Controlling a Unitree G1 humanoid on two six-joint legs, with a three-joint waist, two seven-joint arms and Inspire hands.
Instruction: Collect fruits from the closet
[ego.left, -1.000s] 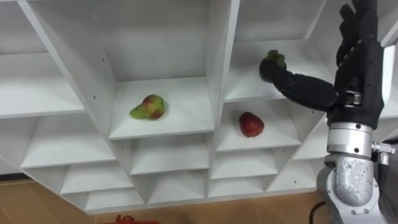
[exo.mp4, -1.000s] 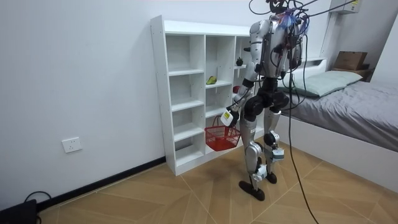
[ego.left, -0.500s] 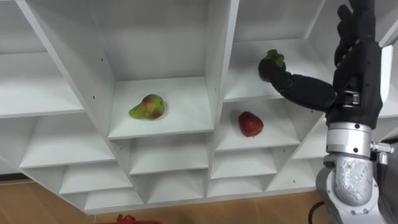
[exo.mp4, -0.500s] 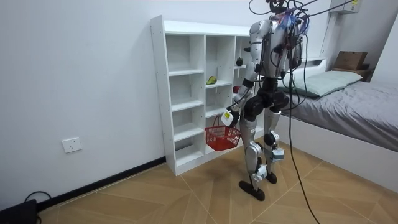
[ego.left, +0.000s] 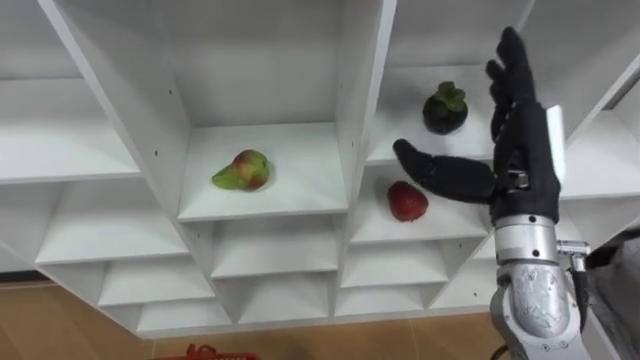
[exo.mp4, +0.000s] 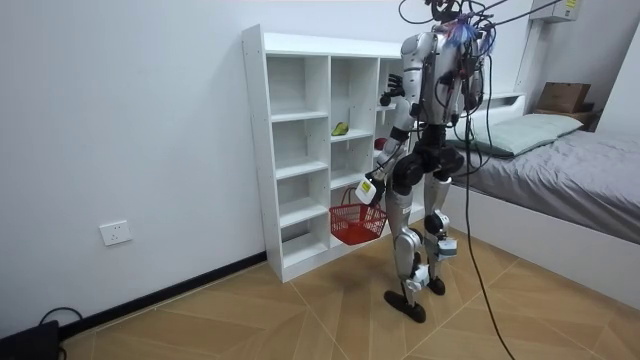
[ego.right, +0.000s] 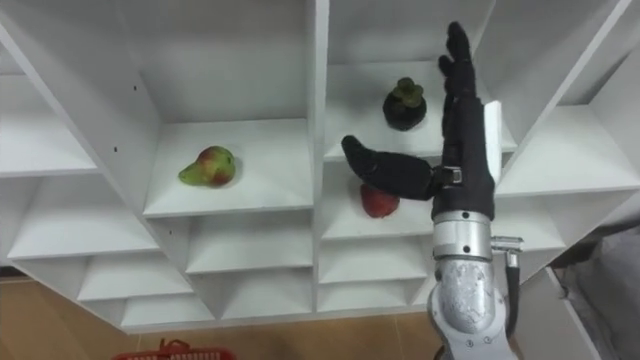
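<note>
Right hand (ego.left: 524, 150) raised before the closet (ego.left: 290, 203), fingers (ego.left: 511, 62) straight, thumb out, holding nothing. The mangosteen (ego.left: 444, 110) sits near the middle of the upper right shelf, with a red fruit (ego.left: 406, 201) on the shelf below and a pear (ego.left: 241, 171) in the middle column. The mangosteen is probably light, hard-shelled and prone to roll, so take it round the body, not the calyx. Left hand (exo.mp4: 366, 189) low by the basket (exo.mp4: 352, 222).

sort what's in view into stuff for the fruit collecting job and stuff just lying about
For the job:
pear
dark mangosteen
red fruit
white closet
red basket
right hand, open

Just lying about:
bed
cardboard box
wall socket
</note>
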